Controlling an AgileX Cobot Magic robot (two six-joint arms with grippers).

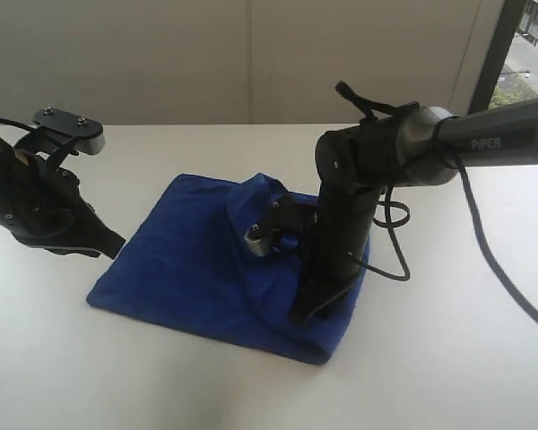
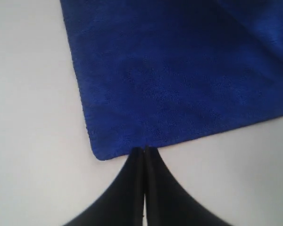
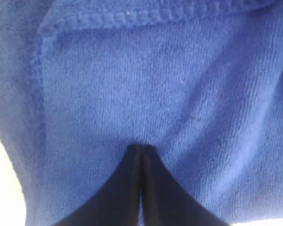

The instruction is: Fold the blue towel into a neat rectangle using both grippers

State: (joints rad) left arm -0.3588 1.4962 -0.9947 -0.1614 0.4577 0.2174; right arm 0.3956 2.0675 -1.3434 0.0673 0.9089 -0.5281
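Observation:
The blue towel lies on the white table, its right part doubled over and bunched up round my right arm. My right gripper points down onto the towel's front right part; its fingers are shut and no cloth shows between them. In the right wrist view the shut tips rest against the towel, below a stitched hem. My left gripper is shut and empty beside the towel's left edge. In the left wrist view its tips meet the edge of the towel near a corner.
The white table spreads on all sides of the towel. A black cable loops from the right arm past the towel's right edge. A pale wall stands behind, and a window shows at the far right.

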